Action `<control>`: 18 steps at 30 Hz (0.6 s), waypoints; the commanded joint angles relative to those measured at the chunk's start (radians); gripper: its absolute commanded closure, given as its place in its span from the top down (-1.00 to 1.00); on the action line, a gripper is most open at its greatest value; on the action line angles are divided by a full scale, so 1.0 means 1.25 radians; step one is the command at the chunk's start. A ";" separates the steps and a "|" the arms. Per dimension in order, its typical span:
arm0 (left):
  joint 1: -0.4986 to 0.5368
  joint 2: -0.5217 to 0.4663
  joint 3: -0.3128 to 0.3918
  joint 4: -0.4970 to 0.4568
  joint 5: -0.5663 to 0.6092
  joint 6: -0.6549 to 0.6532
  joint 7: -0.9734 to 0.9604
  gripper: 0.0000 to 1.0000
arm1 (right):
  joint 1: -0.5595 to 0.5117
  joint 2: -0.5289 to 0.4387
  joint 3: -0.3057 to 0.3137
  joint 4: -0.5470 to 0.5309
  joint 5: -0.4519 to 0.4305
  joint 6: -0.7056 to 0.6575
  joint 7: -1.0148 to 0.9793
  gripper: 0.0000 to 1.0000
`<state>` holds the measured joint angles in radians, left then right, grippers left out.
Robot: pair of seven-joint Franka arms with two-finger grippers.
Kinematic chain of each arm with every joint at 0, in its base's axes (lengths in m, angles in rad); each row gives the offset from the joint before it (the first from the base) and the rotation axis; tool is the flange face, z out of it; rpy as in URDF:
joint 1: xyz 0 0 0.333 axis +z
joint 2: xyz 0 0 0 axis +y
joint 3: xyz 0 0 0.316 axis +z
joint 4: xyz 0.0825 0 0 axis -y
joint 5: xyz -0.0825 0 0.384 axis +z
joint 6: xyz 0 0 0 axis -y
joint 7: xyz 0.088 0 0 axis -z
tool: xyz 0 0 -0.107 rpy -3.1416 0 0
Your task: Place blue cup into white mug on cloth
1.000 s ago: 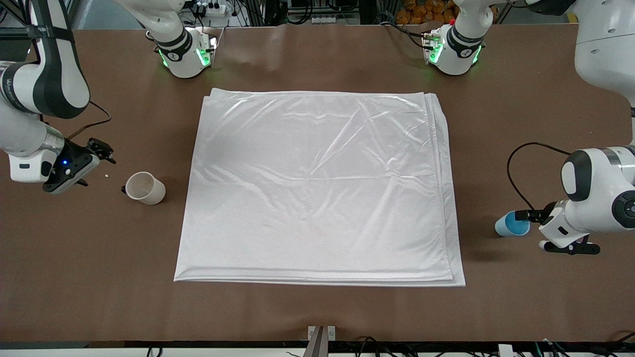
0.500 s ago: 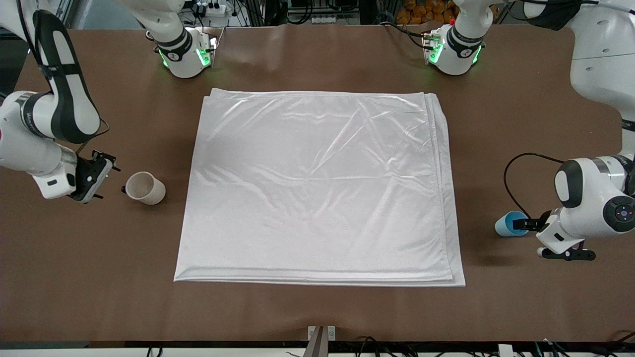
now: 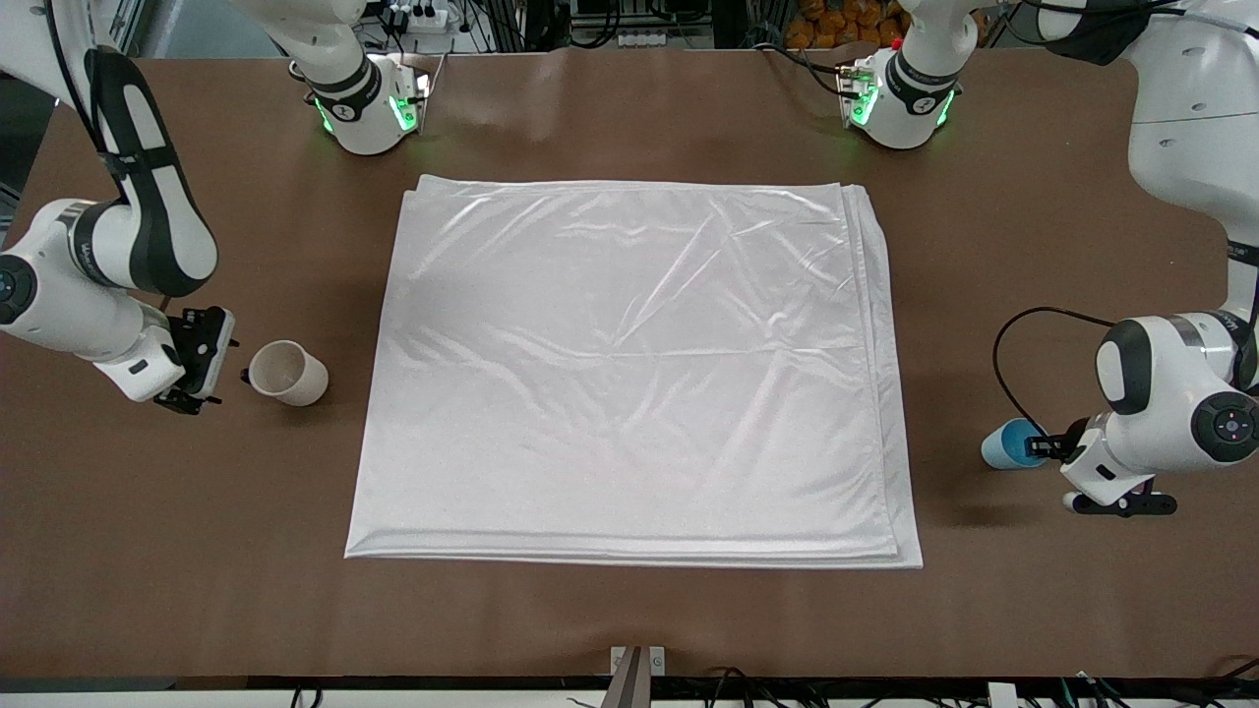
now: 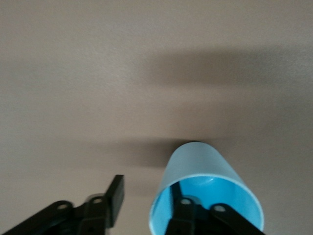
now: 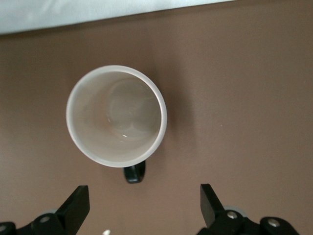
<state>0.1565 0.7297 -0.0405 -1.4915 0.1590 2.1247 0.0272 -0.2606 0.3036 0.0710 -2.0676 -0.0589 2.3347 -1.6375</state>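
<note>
The blue cup (image 3: 1005, 444) stands on the bare table at the left arm's end, off the cloth (image 3: 629, 374). My left gripper (image 3: 1045, 447) is open at its rim. In the left wrist view one finger (image 4: 183, 215) is inside the blue cup (image 4: 200, 164) and the other finger (image 4: 115, 195) is outside it, apart from the wall. The white mug (image 3: 288, 373) stands on the table at the right arm's end, beside the cloth, with its black handle (image 5: 134, 173) toward my right gripper (image 3: 205, 362). That gripper (image 5: 144, 203) is open wide just short of the mug (image 5: 116, 116).
The brown table (image 3: 629, 610) carries only the cloth and the two cups. The cloth's edge (image 5: 98, 12) lies just past the mug in the right wrist view. The arm bases (image 3: 369, 108) stand at the edge farthest from the front camera.
My right gripper has swung in and turned to face the mug's handle. My left gripper has dropped lower at the blue cup. Neither cup has moved.
</note>
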 commanded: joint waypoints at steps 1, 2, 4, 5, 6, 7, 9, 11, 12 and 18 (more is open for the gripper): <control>-0.005 0.022 -0.003 0.016 -0.025 0.001 -0.028 -1.00 | -0.010 0.042 0.005 0.006 -0.017 0.055 -0.109 1.00; -0.005 0.022 -0.003 0.016 -0.027 0.001 -0.032 -1.00 | -0.010 0.043 0.005 0.007 -0.017 0.056 -0.117 1.00; -0.006 0.022 -0.006 0.016 -0.025 0.001 -0.041 -1.00 | -0.010 0.044 0.005 0.004 -0.017 0.056 -0.128 1.00; -0.005 0.019 -0.007 0.016 -0.025 0.001 -0.045 -1.00 | -0.010 0.044 0.005 0.002 -0.017 0.056 -0.134 1.00; -0.005 0.015 -0.008 0.018 -0.025 0.001 -0.048 -1.00 | -0.009 0.044 0.005 0.002 -0.018 0.053 -0.147 1.00; -0.005 0.013 -0.011 0.019 -0.025 0.000 -0.050 -1.00 | -0.006 0.044 0.005 0.001 -0.018 0.055 -0.160 1.00; -0.005 0.000 -0.017 0.020 -0.027 -0.004 -0.054 -1.00 | -0.010 0.048 0.005 -0.001 -0.017 0.056 -0.178 1.00; -0.005 -0.017 -0.025 0.020 -0.027 -0.009 -0.055 -1.00 | -0.010 0.052 0.005 -0.005 -0.017 0.059 -0.180 1.00; -0.005 -0.024 -0.029 0.019 -0.027 -0.012 -0.055 -1.00 | -0.011 0.053 0.005 -0.006 -0.018 0.063 -0.181 1.00; -0.005 -0.046 -0.047 0.021 -0.031 -0.049 -0.056 -1.00 | -0.028 0.058 0.006 -0.053 -0.017 0.141 -0.183 1.00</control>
<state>0.1525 0.7115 -0.0847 -1.4593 0.1420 2.1046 -0.0264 -0.2687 0.3746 0.0691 -2.0782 -0.0631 2.4248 -1.8433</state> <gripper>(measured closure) 0.952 0.000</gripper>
